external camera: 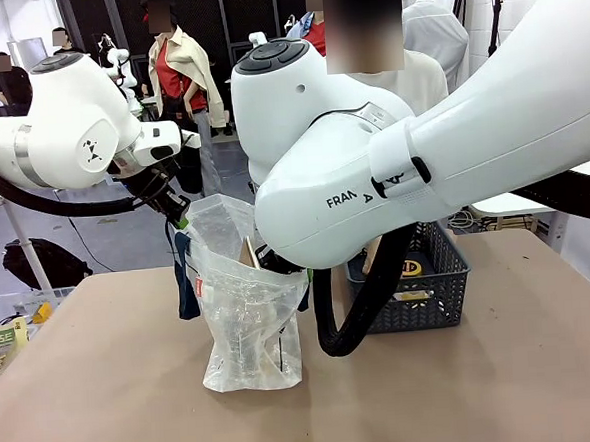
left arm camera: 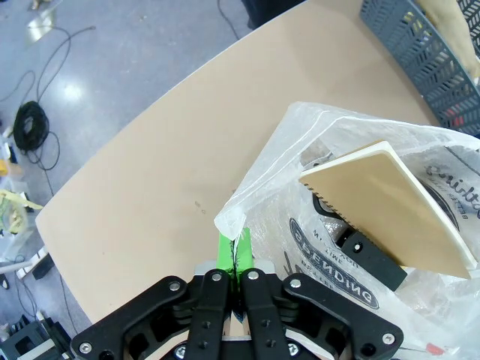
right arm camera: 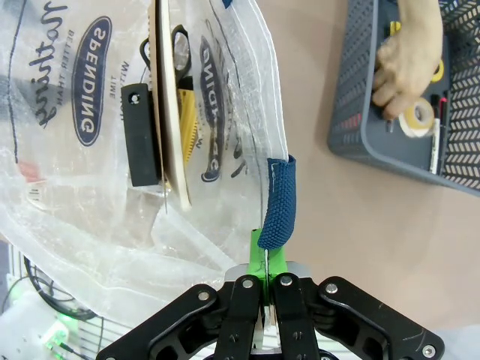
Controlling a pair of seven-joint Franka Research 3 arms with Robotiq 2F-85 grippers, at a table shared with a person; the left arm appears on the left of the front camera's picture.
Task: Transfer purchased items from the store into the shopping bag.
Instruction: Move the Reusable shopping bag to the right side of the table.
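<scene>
Well, from the front you had the shopping bag (external camera: 245,304) standing upright near the middle of the table (external camera: 106,403). The left gripper (external camera: 180,218) was at its left rim, and the bulk of your right arm covered its right side. The basket (external camera: 425,293) sat just right of the bag, behind that arm. Bare tabletop ran in front of the bag and off to its left.

From the left wrist, your left gripper (left arm camera: 234,244) had its green pads pressed together on a corner of the bag's crinkled rim. Inside the mouth a flat cream item (left arm camera: 390,199) with a toothed edge leaned against a black piece (left arm camera: 371,255). Past the bag lay open table up to its rounded edge, then floor (left arm camera: 90,67).

From the right wrist, your right gripper (right arm camera: 265,259) was clamped on the bag's rim at the foot of the navy strap (right arm camera: 279,202). A person's hand (right arm camera: 401,64) was inside the basket (right arm camera: 352,112), fingers by a tape roll (right arm camera: 416,120). A strip of bare table separated basket and bag.
</scene>
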